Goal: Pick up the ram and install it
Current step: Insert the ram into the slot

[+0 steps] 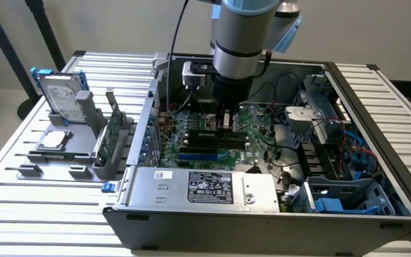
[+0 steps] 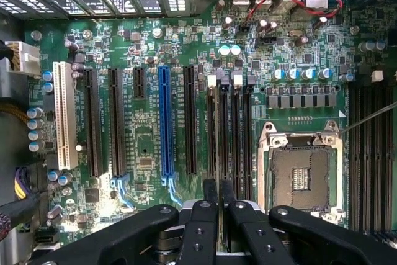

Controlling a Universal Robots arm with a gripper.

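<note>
The gripper [image 1: 224,124] is lowered into the open case [image 1: 191,225] and stands right above the group of black slots [image 2: 246,134] on the board [image 2: 142,147], beside the empty processor socket [image 2: 301,178]. Its two fingers [image 2: 209,193] are drawn almost together, with only a thin gap between them. I judge that they are clenched on the ram [image 1: 205,135], taking it across its thin faces near the middle of its length. In the exterior view the ram is a slim dark-green strip directly under the gripper. Its long axis runs from the exterior view's left to the exterior view's right, the same way as the black slots next to it. So the ram lies not to any side of the jaws but between and below them, parallel to the slots and on the line of one slot. In the wrist view this slot runs straight away from the fingertips towards the white clips [image 2: 213,80] at its far end. I cannot tell if the ram is already pressed fully down.
</note>
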